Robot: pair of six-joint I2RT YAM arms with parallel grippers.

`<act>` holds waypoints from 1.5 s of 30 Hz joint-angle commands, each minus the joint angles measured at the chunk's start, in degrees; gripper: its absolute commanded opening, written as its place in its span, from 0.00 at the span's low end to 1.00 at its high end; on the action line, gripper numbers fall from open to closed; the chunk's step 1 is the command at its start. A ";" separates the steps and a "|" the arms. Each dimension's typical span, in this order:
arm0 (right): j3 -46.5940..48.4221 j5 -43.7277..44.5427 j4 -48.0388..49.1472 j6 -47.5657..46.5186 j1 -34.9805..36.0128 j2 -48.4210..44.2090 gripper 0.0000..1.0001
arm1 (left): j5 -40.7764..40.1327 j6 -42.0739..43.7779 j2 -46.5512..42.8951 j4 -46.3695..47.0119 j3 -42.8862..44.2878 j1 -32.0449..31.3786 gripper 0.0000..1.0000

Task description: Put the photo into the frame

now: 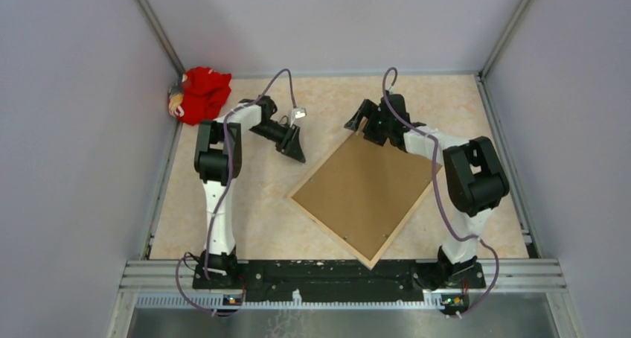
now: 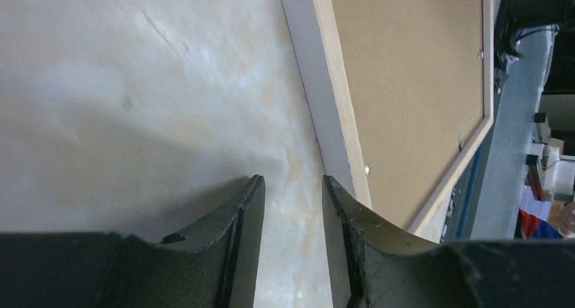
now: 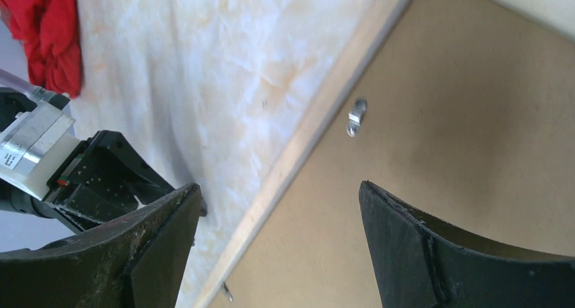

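Note:
The frame (image 1: 302, 182) lies face down and turned diagonally on the table, its pale wood rim around a plain brown backing board (image 1: 364, 193). The photo does not show in any view. My left gripper (image 1: 296, 152) hovers low beside the frame's upper left edge, open, with only bare table between its fingers. In the left wrist view the gripper (image 2: 293, 182) sits just left of the frame's rim (image 2: 335, 98). My right gripper (image 1: 359, 122) hangs open over the frame's far corner. In the right wrist view it (image 3: 280, 186) straddles the rim (image 3: 319, 125) and backing board (image 3: 461, 118), holding nothing.
A red cloth toy (image 1: 201, 92) lies in the back left corner against the wall. Small metal tabs (image 3: 355, 116) stand along the inside of the frame's rim. Grey walls enclose the table on three sides, and a metal rail (image 1: 342, 272) runs along the near edge.

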 commanded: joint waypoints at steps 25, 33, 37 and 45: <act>12.50 -6.90 2.20 -1.01 -3.76 14.93 0.83 | 0.94 -6.45 8.11 3.58 10.35 -5.60 0.34; 10.65 -9.29 4.48 1.70 -3.76 14.67 0.82 | 0.49 -6.43 8.05 3.86 9.74 -5.57 0.33; 9.47 -10.38 6.42 3.19 -3.66 14.12 0.82 | 0.32 -6.24 7.78 4.06 9.34 -5.60 0.33; 8.72 -12.02 8.12 5.66 -3.29 13.50 0.82 | -0.16 -6.23 7.62 4.38 8.85 -5.63 0.33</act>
